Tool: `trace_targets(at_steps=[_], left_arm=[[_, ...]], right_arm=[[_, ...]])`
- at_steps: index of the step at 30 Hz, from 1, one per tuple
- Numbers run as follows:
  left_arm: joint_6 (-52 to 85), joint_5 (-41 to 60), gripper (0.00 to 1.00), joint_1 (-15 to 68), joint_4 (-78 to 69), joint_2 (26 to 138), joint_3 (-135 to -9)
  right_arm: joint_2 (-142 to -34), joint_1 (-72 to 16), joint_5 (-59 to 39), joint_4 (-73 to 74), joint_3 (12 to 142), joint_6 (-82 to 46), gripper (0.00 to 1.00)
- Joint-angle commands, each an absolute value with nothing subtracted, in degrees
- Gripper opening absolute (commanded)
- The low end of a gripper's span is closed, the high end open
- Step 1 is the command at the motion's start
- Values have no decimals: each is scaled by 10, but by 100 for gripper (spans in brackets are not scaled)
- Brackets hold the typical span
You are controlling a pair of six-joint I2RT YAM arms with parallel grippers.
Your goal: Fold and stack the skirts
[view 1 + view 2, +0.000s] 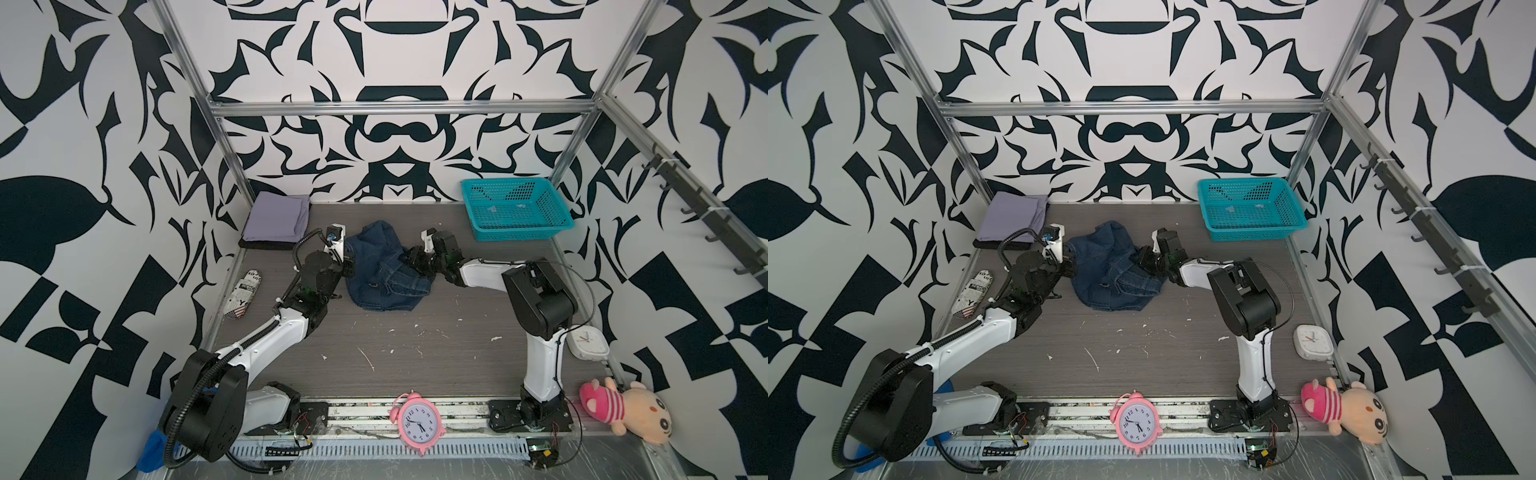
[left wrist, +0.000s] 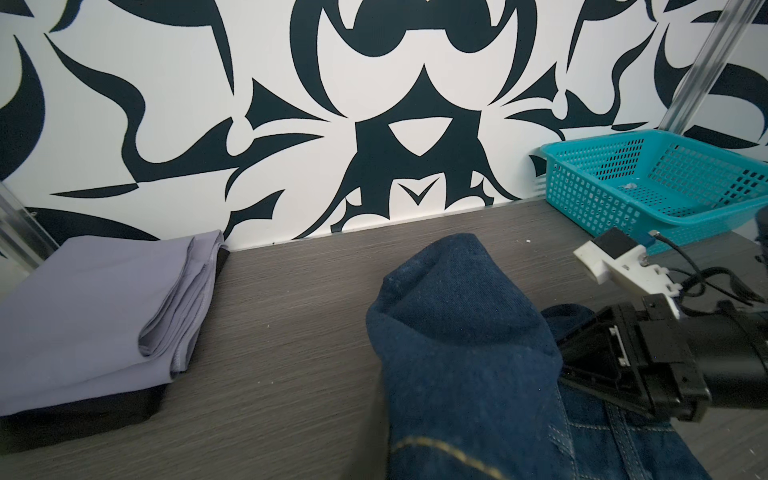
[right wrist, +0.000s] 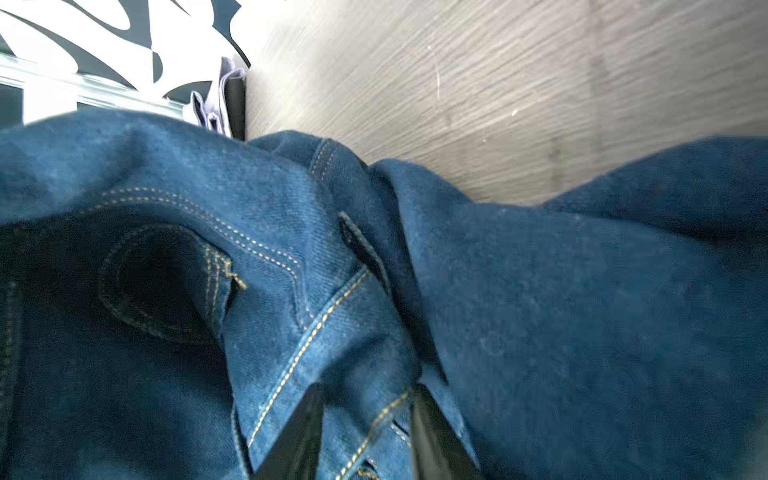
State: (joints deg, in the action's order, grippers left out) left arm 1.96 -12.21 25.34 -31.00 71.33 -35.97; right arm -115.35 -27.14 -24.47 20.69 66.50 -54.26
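The dark blue denim skirt lies crumpled in the middle of the table. My left gripper sits at its left edge, shut on a raised fold of denim that hides the fingers in the left wrist view. My right gripper is at the skirt's right edge. In the right wrist view its gripper has both dark fingers apart, with a stitched denim band between them. The folded lavender-grey skirt rests on the black skirt at the back left.
A teal basket stands at the back right. A rolled newsprint-patterned item lies by the left edge. A white square clock, a plush toy and a pink alarm clock sit along the right and front. A bright blue cloth hangs front left.
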Motion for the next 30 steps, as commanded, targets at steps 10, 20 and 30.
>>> trace_targets(at_steps=[10, 20, 30], left_arm=[[27, -123, 0, 251, -325, 703, -355], [21, -133, 0, 249, -318, 673, -351], [19, -138, 0, 245, -300, 641, -349]], right_arm=[[-1183, -271, -248, 248, 711, -548, 17], [-1064, -255, -237, 213, 695, -488, 0], [-954, -224, -219, 139, 681, -427, 0]])
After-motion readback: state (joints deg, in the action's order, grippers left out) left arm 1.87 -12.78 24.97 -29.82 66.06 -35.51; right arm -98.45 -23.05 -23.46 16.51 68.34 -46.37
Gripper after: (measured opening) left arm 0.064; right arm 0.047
